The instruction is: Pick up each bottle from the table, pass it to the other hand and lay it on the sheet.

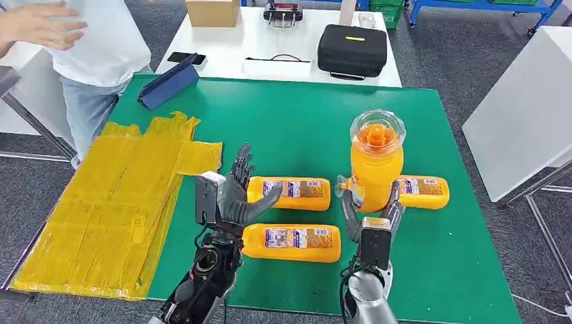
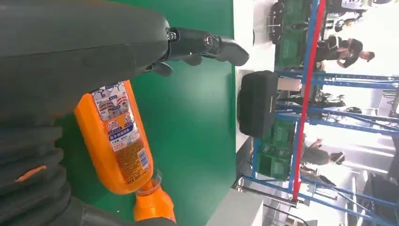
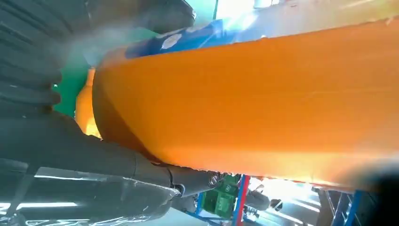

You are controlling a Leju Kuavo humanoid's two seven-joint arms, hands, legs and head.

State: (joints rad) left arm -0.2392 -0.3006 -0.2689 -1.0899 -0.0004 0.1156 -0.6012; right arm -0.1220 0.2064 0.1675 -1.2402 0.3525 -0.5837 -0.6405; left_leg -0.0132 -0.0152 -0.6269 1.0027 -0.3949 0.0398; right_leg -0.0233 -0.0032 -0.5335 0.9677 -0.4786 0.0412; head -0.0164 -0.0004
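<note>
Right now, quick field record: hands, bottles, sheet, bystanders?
right hand: right hand grips the held bottle upright, cap up, lifted above the table
left hand: left hand holds nothing, fingers spread
bottles lying on green table: three: near bottle, middle bottle, far-right bottle
yellow sheet: at the table's left side, no bottle on it
bystander: person at the far-left corner

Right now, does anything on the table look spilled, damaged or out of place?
No spill or damage shows. The yellow sheet lies creased and hangs past the green table edge. Three bottles lie flat; the right hand holds a fourth bottle upright.
</note>
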